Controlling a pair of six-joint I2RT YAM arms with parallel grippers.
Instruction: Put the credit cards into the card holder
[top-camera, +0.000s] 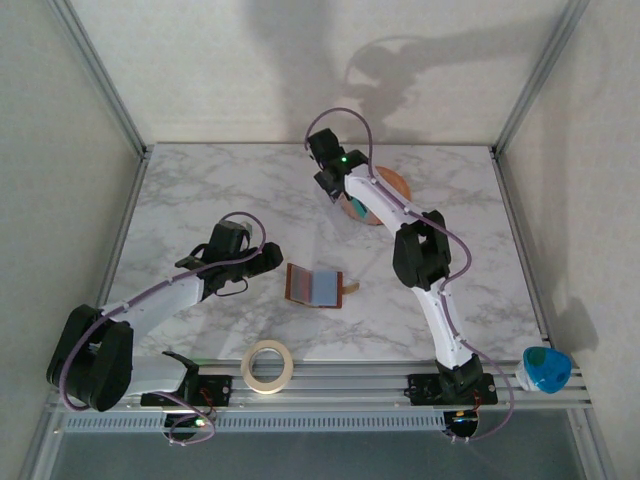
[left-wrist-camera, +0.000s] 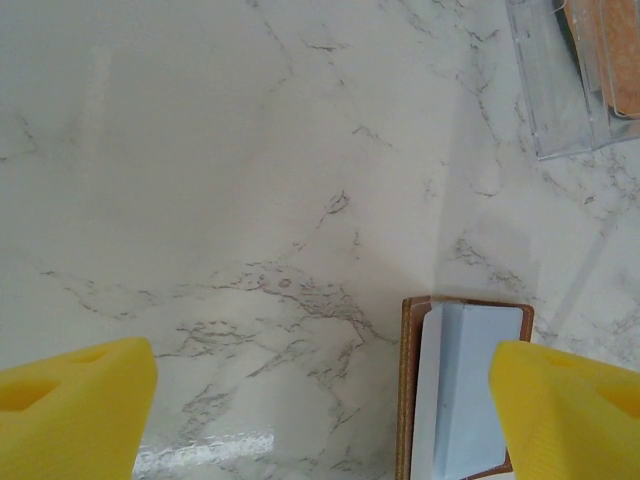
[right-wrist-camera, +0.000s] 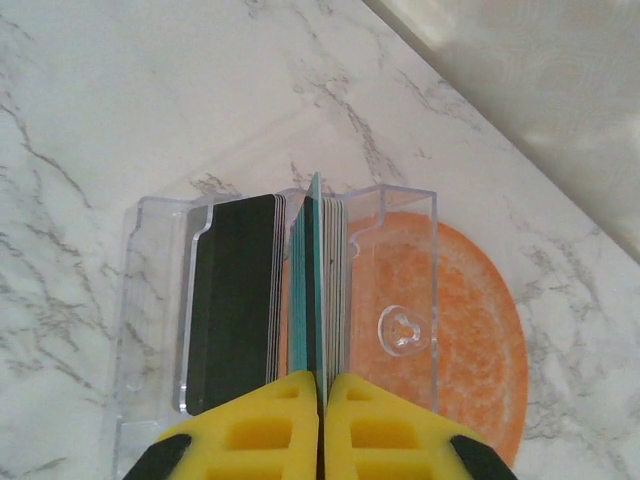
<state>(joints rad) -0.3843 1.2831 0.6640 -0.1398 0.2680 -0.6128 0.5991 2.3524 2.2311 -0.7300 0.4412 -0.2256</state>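
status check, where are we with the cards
Right gripper, jaws shut on teal card in clear case. Left gripper, jaws open by wallet, pale blue card in it. Nothing between case and wallet.

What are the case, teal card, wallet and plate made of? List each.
Case: clear, glossy hard plastic, see-through.
Teal card: thin, stiff edge, probably plastic.
Wallet: brown matte border, likely leather or imitation.
Plate: orange, mottled, dull; perhaps plastic or ceramic.
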